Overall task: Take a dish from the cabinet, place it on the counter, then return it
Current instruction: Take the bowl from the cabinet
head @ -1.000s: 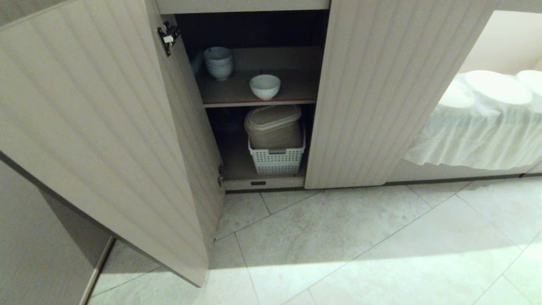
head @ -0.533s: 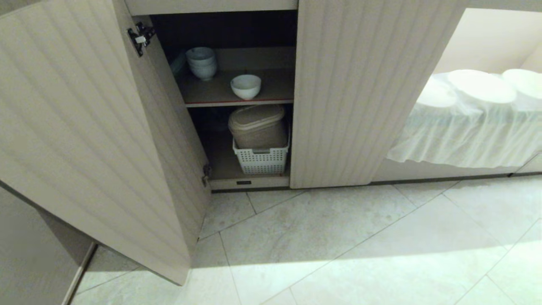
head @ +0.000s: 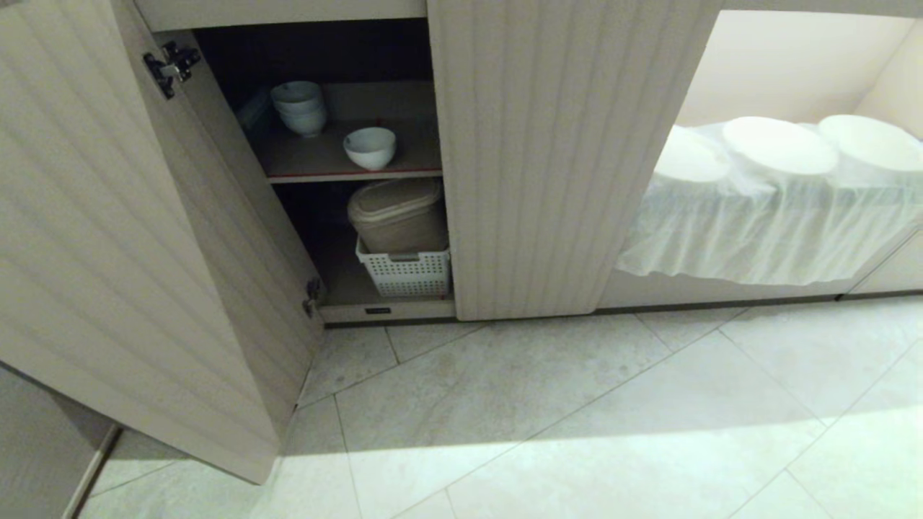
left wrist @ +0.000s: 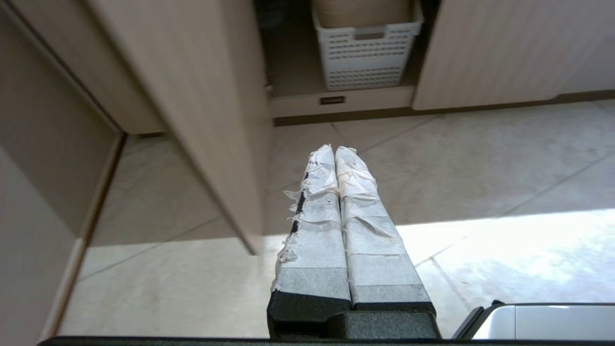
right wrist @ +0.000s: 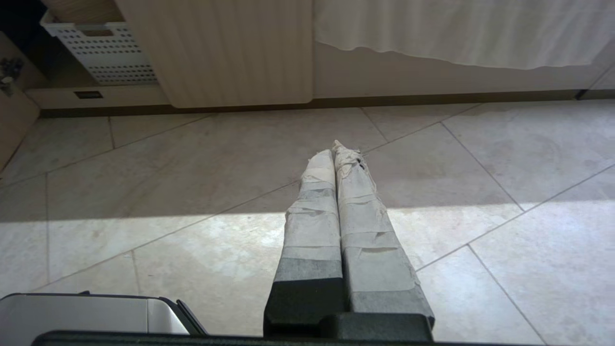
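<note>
The left pincer (left wrist: 335, 153) hangs low over the floor (left wrist: 456, 158), its taped fingers pressed together on nothing, aimed toward the open cabinet (head: 519, 144). The right pincer (right wrist: 332, 151) is likewise pressed together and empty, low over the tiles, facing the shut door. Neither arm shows in the head view. The bowl (head: 369, 147) sits upright on the upper shelf (head: 317, 160), near a bowl stack (head: 298, 107); below it stands a basket (head: 405, 272).
</note>
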Motion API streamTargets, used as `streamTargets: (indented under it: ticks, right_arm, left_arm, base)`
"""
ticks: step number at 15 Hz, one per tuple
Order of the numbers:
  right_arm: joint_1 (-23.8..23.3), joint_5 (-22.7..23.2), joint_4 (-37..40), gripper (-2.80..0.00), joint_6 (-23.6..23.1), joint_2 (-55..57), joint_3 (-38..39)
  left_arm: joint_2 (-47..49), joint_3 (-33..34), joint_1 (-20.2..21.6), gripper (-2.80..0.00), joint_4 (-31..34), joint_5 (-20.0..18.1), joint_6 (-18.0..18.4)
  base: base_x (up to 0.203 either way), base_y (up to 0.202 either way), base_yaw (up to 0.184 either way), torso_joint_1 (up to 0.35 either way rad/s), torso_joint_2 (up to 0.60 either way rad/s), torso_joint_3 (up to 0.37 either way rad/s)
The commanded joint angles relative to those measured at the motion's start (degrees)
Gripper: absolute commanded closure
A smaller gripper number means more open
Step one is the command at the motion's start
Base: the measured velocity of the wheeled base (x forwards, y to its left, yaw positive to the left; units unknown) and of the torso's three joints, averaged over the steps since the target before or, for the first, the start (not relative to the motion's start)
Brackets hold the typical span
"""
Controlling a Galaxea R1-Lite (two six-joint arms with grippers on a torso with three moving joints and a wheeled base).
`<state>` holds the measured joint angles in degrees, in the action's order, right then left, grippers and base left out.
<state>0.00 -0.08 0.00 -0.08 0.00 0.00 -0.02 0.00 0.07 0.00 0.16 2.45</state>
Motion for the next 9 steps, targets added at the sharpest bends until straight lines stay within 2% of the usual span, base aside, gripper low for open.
streamTargets:
  ticks: [1,3,9]
  right_arm:
    - [0.0,0.08,0.0,0.0,-0.01,0.0,0.0]
    - [0.0,-0.01,0.0,0.0,-0.01,0.0,0.0]
    - [0.0,-0.01,0.0,0.0,-0.01,0.0,0.0]
  left_arm:
    - [0.02,0.0,0.01,0.0,0.0,0.01,0.01]
    - [0.02,0.0,0.01,0.0,0.0,0.19,0.01]
    - [0.02,0.0,0.01,0.0,0.0,0.05,0.01]
  base:
    - [0.0,-0.186,-0.001,0.002,0.0,0.002]
    - [0.0,-0.097,0.004,0.006,0.0,0.0]
    - [0.0,0.0,0.0,0.0,0.0,0.0]
